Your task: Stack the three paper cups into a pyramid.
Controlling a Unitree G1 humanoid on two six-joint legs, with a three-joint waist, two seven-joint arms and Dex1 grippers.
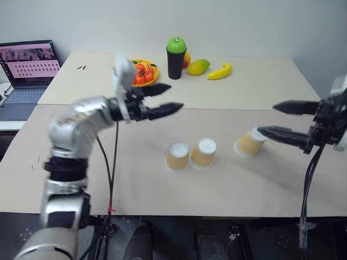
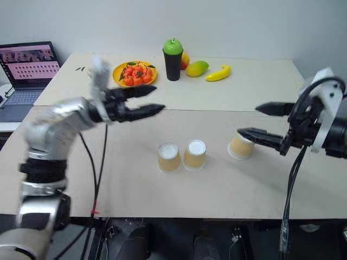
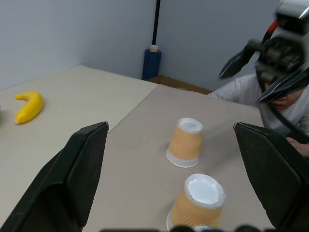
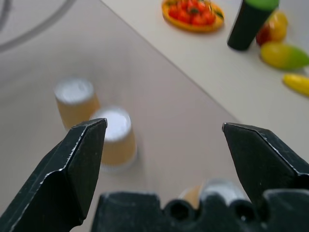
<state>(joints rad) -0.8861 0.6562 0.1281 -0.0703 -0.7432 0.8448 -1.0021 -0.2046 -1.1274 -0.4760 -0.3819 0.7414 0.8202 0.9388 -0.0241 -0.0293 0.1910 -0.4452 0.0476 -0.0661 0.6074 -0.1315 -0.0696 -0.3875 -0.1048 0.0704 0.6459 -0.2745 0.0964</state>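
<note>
Three paper cups stand upside down on the tan table [image 1: 135, 184], tan sides and white bottoms up. Two stand side by side near the middle, one [image 1: 178, 156] just left of the other [image 1: 204, 153]. The third [image 1: 249, 142] stands apart to the right. My left gripper [image 1: 174, 97] is open and empty, pointing right, raised above the table up and left of the pair. My right gripper [image 1: 267, 118] is open and empty too, pointing left, its lower finger crossing just in front of the third cup. In the right wrist view, the pair [image 4: 116, 133] lies ahead beyond the left fingertip.
At the back of the table stand a black tumbler with a green apple on top, an orange plate of red fruit [image 1: 143, 73], a mango [image 1: 198, 66] and a banana [image 1: 219, 71]. A laptop [image 1: 30, 70] sits at the far left. A person [image 3: 236, 92] sits beyond the right end.
</note>
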